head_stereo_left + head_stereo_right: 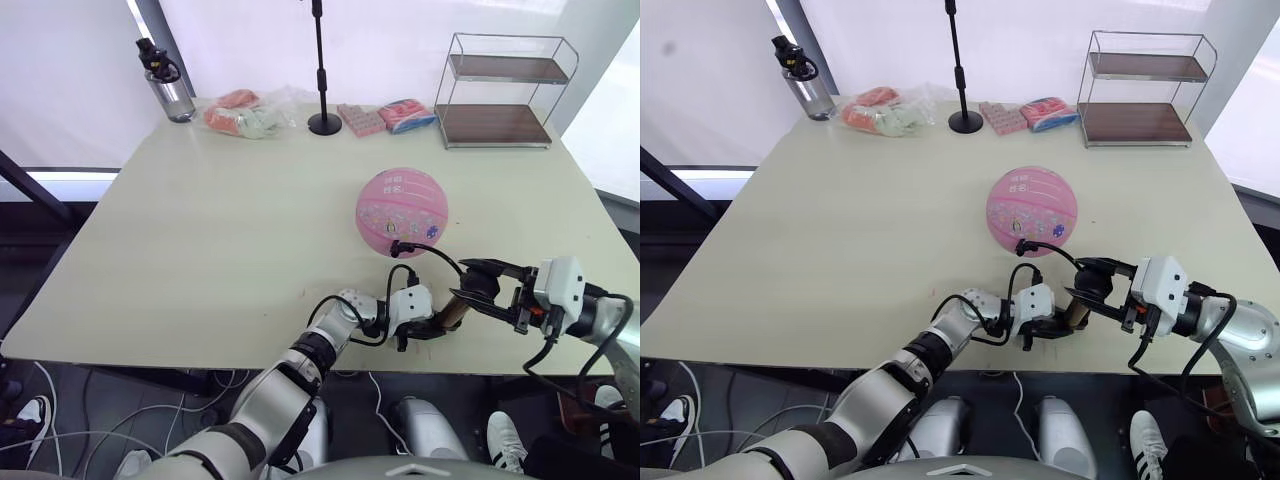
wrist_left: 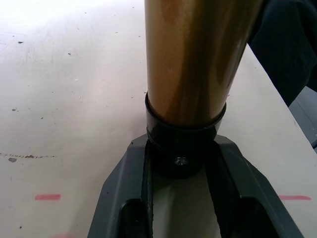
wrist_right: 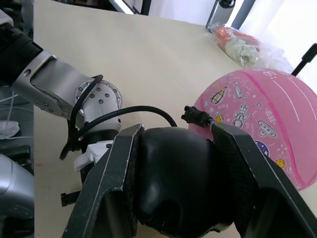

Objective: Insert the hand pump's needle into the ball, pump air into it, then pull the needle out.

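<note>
A pale beige table (image 1: 200,250) stands before bright white curtained windows. At its far edge sit a two-tier wire shelf (image 1: 505,90), a black stand (image 1: 322,70) and a water bottle (image 1: 168,82). Cables lie on the dark floor (image 1: 60,410) below.

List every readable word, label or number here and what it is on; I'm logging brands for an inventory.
The ball: pale lettering near its top, too small to read; the rest is small printed pictures.
Packets at the table's far edge: print too blurred to read.
The hand pump: no text visible.
</note>
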Controlling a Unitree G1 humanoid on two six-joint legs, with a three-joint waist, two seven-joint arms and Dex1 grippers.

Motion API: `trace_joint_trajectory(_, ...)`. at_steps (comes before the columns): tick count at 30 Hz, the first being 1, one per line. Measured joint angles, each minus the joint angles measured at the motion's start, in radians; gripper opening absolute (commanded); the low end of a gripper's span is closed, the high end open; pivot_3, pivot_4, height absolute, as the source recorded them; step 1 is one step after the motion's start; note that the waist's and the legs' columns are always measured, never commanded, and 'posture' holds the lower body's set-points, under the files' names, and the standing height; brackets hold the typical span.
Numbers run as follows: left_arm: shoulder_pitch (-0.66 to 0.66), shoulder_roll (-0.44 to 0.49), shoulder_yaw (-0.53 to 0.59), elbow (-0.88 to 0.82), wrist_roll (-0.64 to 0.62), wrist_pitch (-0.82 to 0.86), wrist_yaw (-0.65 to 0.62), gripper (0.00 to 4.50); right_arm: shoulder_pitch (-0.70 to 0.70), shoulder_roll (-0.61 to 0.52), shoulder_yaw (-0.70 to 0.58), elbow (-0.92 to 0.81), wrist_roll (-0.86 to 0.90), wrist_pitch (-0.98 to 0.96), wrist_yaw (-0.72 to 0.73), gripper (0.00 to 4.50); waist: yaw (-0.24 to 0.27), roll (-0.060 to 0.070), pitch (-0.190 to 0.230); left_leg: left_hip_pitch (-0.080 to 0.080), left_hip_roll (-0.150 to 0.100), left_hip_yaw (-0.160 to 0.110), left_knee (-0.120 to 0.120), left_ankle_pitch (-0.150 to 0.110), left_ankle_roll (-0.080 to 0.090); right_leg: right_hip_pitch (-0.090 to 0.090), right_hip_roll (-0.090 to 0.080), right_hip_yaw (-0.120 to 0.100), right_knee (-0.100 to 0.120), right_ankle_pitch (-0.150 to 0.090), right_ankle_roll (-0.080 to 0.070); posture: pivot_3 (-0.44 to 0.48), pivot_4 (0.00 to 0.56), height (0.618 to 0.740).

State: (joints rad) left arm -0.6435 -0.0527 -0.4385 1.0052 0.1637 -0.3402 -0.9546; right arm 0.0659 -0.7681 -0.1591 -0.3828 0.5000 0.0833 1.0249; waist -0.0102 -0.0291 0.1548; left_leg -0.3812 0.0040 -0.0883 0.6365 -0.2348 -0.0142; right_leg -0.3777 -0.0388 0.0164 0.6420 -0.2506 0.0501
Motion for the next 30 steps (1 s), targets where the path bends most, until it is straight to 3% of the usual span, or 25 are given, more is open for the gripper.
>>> trace_joint_trajectory(4, -0.002, -0.011, 0.003, 0.002, -0.001, -0.003, -0.001, 1.0, -0.084, -0.126, -0.12, -0.025, 0.17, 0.151, 0.042, 1.73, 0.007, 0.007, 0.005, -0.002, -0.002, 0.0, 0.0, 0.0, 0.0, -0.001, -0.002, 0.0, -0.001, 0.001, 0.002, 0.0, 0.15, 0.731)
trace_joint_trajectory(14, -0.004, -0.011, 0.009, 0.004, -0.001, -0.01, -0.003, 1.0, -0.282, -0.292, -0.299, -0.044, 0.442, 0.392, 0.05, 1.73, 0.009, 0.008, 0.01, -0.003, -0.002, 0.0, 0.0, 0.0, 0.0, -0.001, -0.002, -0.001, -0.001, 0.001, 0.001, 0.0, 0.15, 0.731)
trace_joint_trajectory(25, -0.007, -0.012, 0.008, 0.004, -0.001, -0.014, -0.005, 1.0, -0.328, -0.316, -0.309, -0.027, 0.478, 0.5, 0.042, 1.73, 0.012, 0.009, 0.012, -0.005, -0.002, 0.001, 0.001, 0.0, 0.0, -0.004, -0.002, 0.0, -0.001, 0.001, 0.003, 0.0, 0.15, 0.731)
trace_joint_trajectory(30, -0.006, -0.012, 0.006, 0.007, -0.001, -0.014, -0.004, 1.0, -0.261, -0.258, -0.326, -0.051, 0.407, 0.429, 0.057, 1.73, 0.013, 0.006, 0.011, -0.004, -0.001, 0.0, 0.0, 0.0, 0.0, -0.003, -0.001, 0.0, -0.001, 0.001, 0.003, 0.0, 0.15, 0.731)
